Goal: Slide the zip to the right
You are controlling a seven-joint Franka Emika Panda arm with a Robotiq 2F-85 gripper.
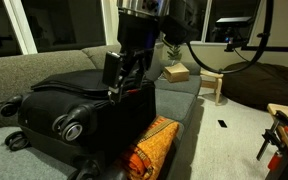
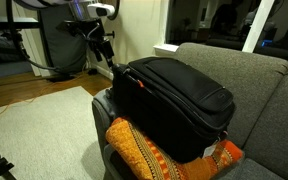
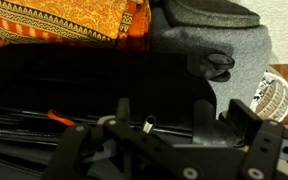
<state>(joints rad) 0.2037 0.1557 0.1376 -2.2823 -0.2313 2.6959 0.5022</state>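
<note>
A large black soft suitcase lies on a grey sofa. In the wrist view its dark top fills the middle, and the tiny silvery zip shows on a thin black track near the bottom. My gripper hangs just over that edge of the case, open. The zip sits between the fingers, close to the left finger and far from the right one. Nothing is held. In both exterior views the gripper stands over one end of the case.
An orange patterned blanket is wedged against the case. Grey-and-black wheels stick out at one end. A wooden stool and a cardboard box stand behind. A white basket sits beyond the sofa.
</note>
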